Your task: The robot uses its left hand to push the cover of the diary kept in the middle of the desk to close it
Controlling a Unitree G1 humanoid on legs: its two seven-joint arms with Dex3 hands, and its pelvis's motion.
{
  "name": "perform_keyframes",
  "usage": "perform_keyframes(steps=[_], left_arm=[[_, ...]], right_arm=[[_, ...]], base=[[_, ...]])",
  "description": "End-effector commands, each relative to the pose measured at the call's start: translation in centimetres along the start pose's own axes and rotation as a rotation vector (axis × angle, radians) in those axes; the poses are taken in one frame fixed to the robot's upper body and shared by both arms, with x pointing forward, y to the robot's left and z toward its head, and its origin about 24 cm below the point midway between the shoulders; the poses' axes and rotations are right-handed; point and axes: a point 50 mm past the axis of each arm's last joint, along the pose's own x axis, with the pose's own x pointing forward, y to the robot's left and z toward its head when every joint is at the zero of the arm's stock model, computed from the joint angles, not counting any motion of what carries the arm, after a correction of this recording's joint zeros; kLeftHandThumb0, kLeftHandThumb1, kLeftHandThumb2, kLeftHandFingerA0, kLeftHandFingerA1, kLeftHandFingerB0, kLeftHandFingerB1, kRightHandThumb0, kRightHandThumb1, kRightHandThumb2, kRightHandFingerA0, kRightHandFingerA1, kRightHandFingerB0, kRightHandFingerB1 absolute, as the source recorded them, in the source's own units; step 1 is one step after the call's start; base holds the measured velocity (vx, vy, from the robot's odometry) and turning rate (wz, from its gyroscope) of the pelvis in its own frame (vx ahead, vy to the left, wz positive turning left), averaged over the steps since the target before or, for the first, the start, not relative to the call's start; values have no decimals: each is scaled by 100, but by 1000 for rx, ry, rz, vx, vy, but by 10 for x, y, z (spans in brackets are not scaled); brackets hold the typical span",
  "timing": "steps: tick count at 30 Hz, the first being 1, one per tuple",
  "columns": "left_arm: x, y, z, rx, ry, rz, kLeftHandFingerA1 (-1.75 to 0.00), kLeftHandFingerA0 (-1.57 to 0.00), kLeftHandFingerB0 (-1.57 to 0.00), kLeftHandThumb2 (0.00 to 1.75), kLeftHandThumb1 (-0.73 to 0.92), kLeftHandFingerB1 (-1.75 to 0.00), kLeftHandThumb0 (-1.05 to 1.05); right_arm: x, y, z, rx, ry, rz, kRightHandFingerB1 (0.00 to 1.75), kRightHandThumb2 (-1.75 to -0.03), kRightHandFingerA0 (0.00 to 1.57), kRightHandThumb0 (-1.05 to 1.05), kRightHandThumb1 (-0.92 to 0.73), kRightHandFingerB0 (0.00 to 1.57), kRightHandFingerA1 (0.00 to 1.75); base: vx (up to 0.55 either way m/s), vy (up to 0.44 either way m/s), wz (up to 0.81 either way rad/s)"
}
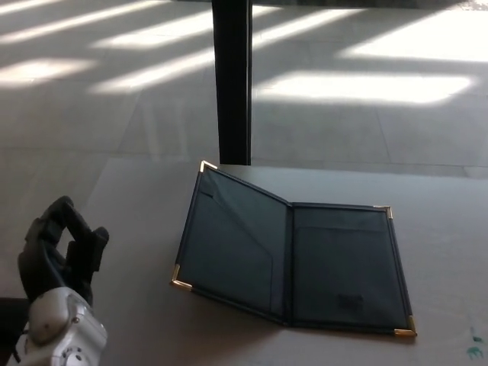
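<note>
A dark diary (293,259) with gold corner caps lies open in the middle of the pale desk (137,305). Its right half rests flat. Its left cover (232,240) stands tilted up off the desk. My left hand (61,255) is raised at the lower left, well to the left of the cover and not touching it. Its black fingers (84,236) are curled with nothing in them, above a silver wrist. My right hand does not show.
A black vertical post (232,80) rises just behind the desk's far edge, close to the diary's top left corner. Beyond it lies a sunlit tiled floor. A small green mark (474,349) sits at the desk's lower right.
</note>
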Motion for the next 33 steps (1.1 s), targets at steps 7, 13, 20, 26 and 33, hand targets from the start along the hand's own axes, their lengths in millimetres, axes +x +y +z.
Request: perform_keyframes(steps=[7,13,20,26,33], left_arm=[[-27,-12,-62,-74,201,-25,-66,-47,-39,112,76,-61,-83],[-48,-22,-101,-19,317,-128,-56,-46,-32,80,92,-49,-87],[-58,-23,-122,27,373,-135,-61,-45,-34,79,92,-53,-89],[-52,-11,-125,75,369,-66,-62,-43,-38,75,92,-54,-86],[-44,-5,-125,184,360,9,-63,-22,-18,75,92,-52,-87]], right_arm=[[3,0,8,24,-10,17,58,-70,64,-89,-92,61,74],[4,4,10,16,-22,28,58,-70,60,-89,-92,61,72],[5,7,9,61,-29,49,58,-67,54,-88,-92,64,74],[7,14,10,84,-36,36,60,-68,63,-88,-91,68,80],[5,11,10,38,-41,23,59,-69,65,-90,-92,68,78]], base=[[0,0,0],[0,0,0],[0,0,0],[0,0,0],[0,0,0]])
